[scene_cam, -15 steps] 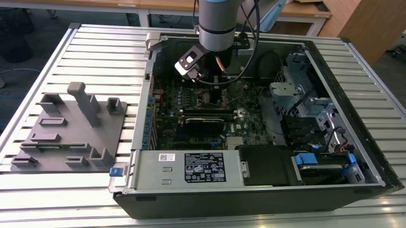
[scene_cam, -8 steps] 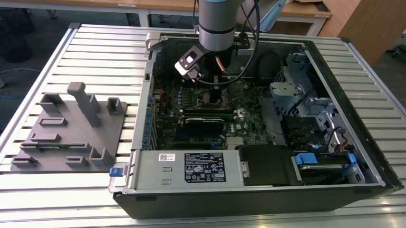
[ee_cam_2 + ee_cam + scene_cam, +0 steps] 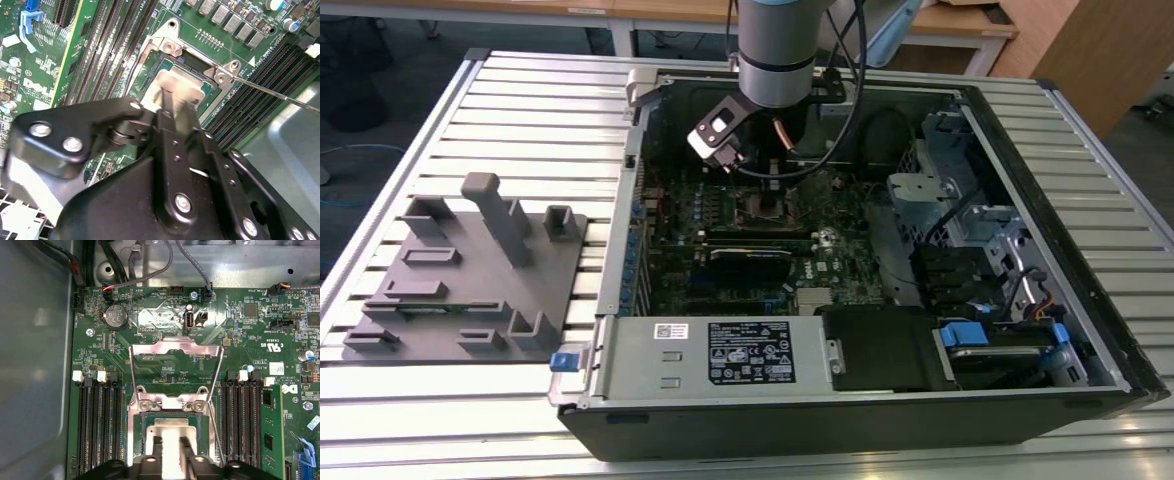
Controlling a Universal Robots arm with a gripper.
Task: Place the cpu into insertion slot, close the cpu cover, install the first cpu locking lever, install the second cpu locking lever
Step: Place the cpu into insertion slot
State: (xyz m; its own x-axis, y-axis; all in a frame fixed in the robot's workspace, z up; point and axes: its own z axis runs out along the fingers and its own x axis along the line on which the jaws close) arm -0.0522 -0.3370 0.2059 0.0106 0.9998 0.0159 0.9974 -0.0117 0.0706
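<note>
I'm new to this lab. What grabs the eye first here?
An open computer case lies on a slatted table, and the robot arm reaches down into it. In the first wrist view, the gripper is right at the pale cpu at the insertion slot, with the cpu cover flipped open.

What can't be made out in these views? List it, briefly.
First wrist view: part of the cpu, covered by the gripper; seating unclear.
Exterior view: the insertion slot, too small to show its contents.
Second wrist view: the locking lever, far end cut off by the picture edge.
</note>
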